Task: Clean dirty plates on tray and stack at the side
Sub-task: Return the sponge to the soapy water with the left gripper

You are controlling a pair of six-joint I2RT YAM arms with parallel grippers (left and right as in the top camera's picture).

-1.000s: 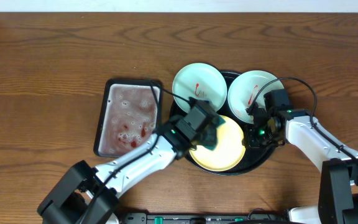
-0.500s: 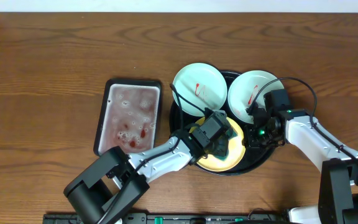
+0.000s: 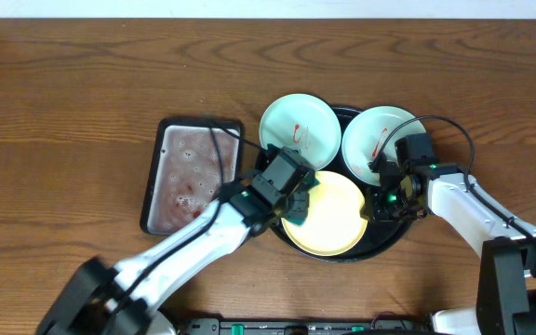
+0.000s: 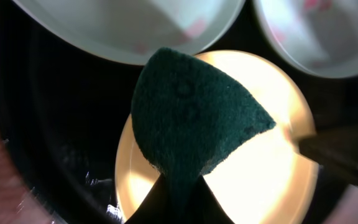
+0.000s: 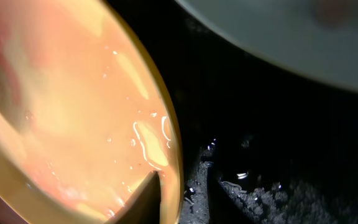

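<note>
Yellow plate [image 3: 328, 216] at 6 o'clock in tray [image 3: 394, 237], right gripper [image 3: 378, 200] opening at its 3 o'clock rim. Left gripper [image 3: 296, 193] pinches green sponge [image 4: 191, 118] over its 10 o'clock edge.

A dark brown wooden table [image 3: 63, 112] fills the overhead view, its grain running left to right under soft, even light that leaves a faint sheen toward the far edge. Beyond that edge runs a narrow pale strip [image 3: 342, 7], too thin to tell wall from floor.
</note>
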